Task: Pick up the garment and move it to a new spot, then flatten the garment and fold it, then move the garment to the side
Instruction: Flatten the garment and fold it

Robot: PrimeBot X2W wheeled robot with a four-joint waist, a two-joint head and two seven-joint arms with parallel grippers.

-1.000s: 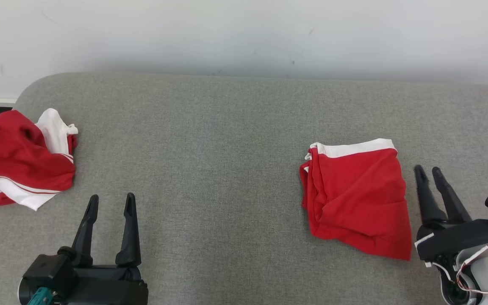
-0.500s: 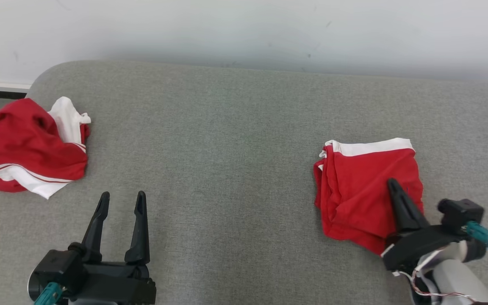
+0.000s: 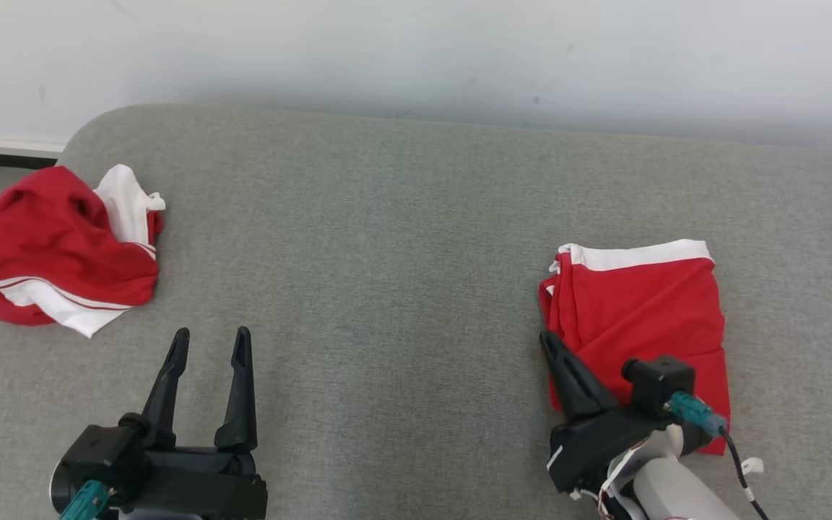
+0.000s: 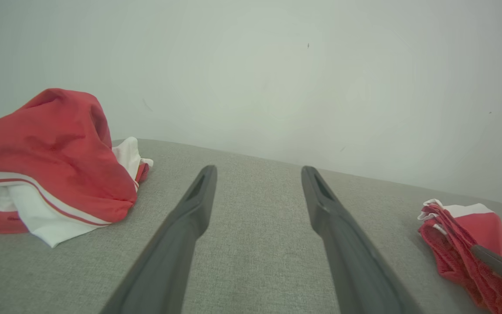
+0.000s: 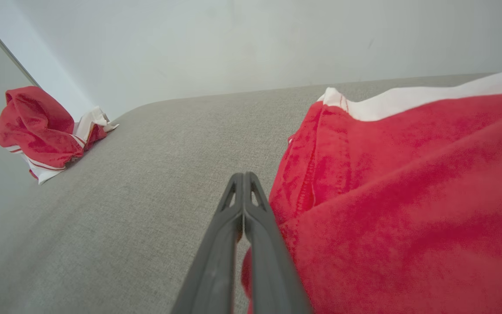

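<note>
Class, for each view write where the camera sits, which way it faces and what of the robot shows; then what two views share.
Head view: on the head, facing down at the grey fabric cushion; left gripper open, right gripper shut.
Left wrist view: left wrist, facing the white wall; spread fingers.
Right wrist view: right wrist, beside the folded red white-banded garment; closed fingers.
Shared: the crumpled red-and-white garment.

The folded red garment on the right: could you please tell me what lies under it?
The folded red garment lies on the grey cushion, which shows beside it. The right hand sits at its left edge. Anything directly beneath the cloth is covered.
</note>
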